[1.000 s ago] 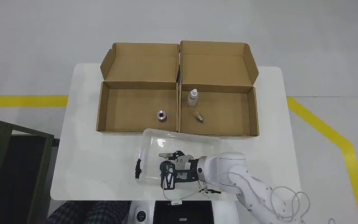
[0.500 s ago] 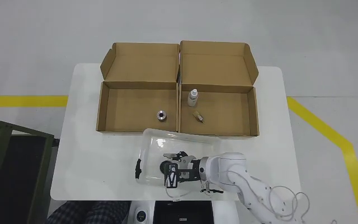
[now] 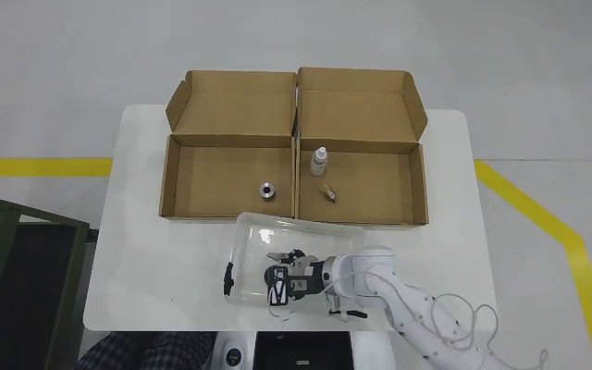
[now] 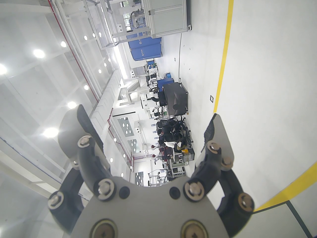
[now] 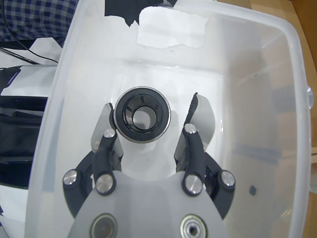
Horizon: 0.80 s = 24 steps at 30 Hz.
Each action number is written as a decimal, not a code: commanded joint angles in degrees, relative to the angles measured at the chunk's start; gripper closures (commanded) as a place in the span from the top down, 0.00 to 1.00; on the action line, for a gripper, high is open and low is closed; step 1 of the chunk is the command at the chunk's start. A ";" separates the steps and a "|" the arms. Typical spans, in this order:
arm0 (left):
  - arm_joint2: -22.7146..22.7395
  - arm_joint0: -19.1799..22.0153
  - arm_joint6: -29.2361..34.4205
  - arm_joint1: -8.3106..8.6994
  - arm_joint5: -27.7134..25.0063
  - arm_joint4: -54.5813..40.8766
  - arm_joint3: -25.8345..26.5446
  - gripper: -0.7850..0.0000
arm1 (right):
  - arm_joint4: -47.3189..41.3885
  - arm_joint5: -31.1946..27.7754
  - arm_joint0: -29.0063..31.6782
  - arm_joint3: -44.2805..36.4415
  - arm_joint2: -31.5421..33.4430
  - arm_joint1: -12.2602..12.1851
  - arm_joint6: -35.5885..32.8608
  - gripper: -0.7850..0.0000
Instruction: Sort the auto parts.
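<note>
Right tool [image 5: 152, 102] has shifted slightly inside the clear bin [image 5: 294, 80] since a second ago. Jaws wide. Bearing ring [image 5: 143, 133] lies on the bin floor between the fingers, touching one pad and apart from the other; not gripped. Left tool [image 4: 148, 113] also wide, holding nothing, aimed out into the hall.

Steel-rimmed black bearing [image 5: 143, 117] flat in clear bin [image 5: 250, 35]

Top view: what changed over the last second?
The right arm shifted slightly leftward over the clear bin. Its end effector is open beside the bearing, gripping nothing. The cardboard boxes and the parts in them stayed put.
</note>
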State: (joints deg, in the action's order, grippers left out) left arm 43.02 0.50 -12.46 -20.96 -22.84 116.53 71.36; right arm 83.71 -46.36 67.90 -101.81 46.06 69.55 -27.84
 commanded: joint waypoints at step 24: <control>0.00 0.00 0.00 0.00 0.00 0.00 0.00 1.00 | -4.17 -2.39 -2.01 1.62 -0.18 -0.09 6.18 0.00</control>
State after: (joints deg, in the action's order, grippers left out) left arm 43.02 0.50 -12.46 -20.96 -22.84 116.53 71.36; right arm 79.54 -48.72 65.76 -99.90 45.63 69.54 -21.88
